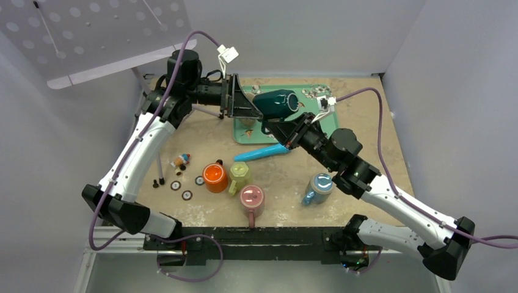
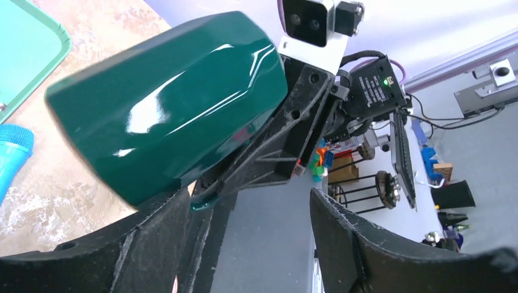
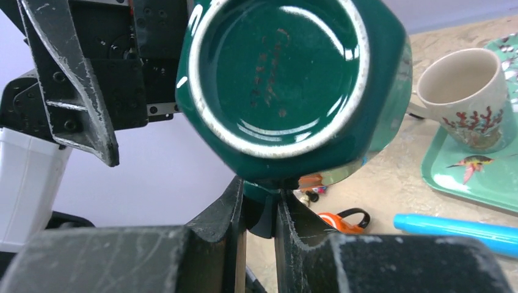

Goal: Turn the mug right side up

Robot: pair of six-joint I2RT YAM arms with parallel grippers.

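We find the mug [image 1: 276, 104] at the tip of the right pincer [image 1: 273, 127], the left pincer [image 1: 251, 111] just left of it, the tray [image 1: 328, 124] on the counter [image 1: 385, 134] beneath both, a cup [image 3: 465, 91] on it.

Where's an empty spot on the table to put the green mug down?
The far right of the table, between the tray and the wall, is bare. So is the patch between the blue tool and the blue cup. Near left is crowded: orange cup, yellow-green cup, pink mug, small bits.
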